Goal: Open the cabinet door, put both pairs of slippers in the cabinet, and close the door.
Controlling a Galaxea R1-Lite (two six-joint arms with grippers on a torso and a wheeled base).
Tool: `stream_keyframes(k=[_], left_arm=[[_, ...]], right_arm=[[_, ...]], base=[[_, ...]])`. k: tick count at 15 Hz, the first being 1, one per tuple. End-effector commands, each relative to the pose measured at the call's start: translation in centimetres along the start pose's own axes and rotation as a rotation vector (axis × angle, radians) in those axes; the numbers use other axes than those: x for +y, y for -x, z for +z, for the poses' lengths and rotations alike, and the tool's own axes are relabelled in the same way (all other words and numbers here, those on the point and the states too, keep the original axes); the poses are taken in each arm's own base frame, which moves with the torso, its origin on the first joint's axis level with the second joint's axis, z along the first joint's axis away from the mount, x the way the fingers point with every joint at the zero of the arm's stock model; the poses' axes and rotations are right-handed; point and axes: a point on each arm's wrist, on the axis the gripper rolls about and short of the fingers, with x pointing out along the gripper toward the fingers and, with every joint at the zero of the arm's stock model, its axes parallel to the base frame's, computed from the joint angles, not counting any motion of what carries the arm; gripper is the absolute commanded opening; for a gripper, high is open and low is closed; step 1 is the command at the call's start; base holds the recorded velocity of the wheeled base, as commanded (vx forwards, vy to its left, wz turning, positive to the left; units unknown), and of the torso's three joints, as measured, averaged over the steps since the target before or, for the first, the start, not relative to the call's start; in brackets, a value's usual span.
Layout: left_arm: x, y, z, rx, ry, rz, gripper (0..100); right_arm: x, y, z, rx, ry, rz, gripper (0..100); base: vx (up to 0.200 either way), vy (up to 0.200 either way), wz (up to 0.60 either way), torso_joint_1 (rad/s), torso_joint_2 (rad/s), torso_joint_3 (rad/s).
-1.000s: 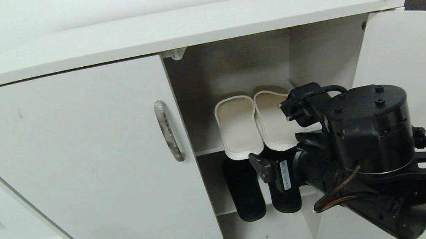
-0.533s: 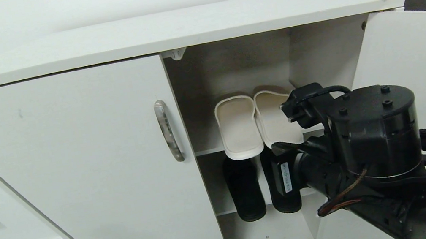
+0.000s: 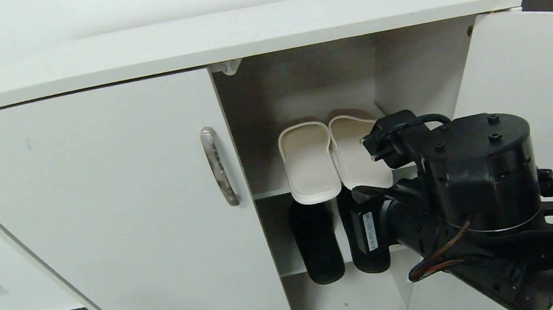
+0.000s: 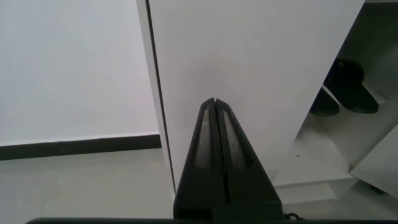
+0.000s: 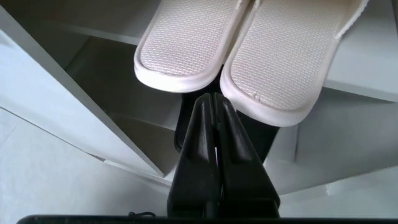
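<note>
A white pair of slippers (image 3: pixel 309 163) lies on the cabinet's upper shelf, heels jutting past the shelf edge. The black pair (image 3: pixel 317 243) lies on the shelf below. In the right wrist view my right gripper (image 5: pixel 214 102) is shut and holds nothing, just in front of and below the white slippers' (image 5: pixel 186 43) heels, with the black slippers (image 5: pixel 185 127) behind it. The right door (image 3: pixel 539 97) stands open beside my right arm (image 3: pixel 479 173). My left gripper (image 4: pixel 214 102) is shut and empty, facing the closed left door (image 4: pixel 261 56); the black slippers (image 4: pixel 351 93) show past that door's edge.
The left door (image 3: pixel 96 205) carries a metal handle (image 3: pixel 217 167) near its inner edge. The cabinet's bottom compartment (image 3: pixel 355 303) lies beneath the black pair. Pale floor and a white wall with a dark baseboard (image 4: pixel 81 148) lie to the cabinet's left.
My right wrist has barely moved; part of the gripper is still seen before the black slippers. The slippers and doors have not moved.
</note>
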Motion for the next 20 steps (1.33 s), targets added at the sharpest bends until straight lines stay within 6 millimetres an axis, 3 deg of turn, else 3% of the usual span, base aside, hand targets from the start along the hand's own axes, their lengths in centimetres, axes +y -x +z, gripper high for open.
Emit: stream_keyframes(k=[1,17,20], left_arm=[[0.0,0.0,0.0,0.001,0.001,0.0,0],[0.0,0.0,0.0,0.001,0.001,-0.001,0],[0.0,0.0,0.0,0.001,0.0,0.0,0]], right_arm=[[0.1,-0.1,-0.2,0.005,0.004,0.001,0],[0.2,-0.8,-1.0,0.031,0.009,-0.007,0],[-0.5,-1.2,-1.5,0.032,0.015,-0.028,0]], base=[[-0.2,0.0,0.0,0.002,0.01,0.002],[-0.2,0.0,0.0,0.001,0.0,0.001],[0.0,0.0,0.0,0.0,0.0,0.0]])
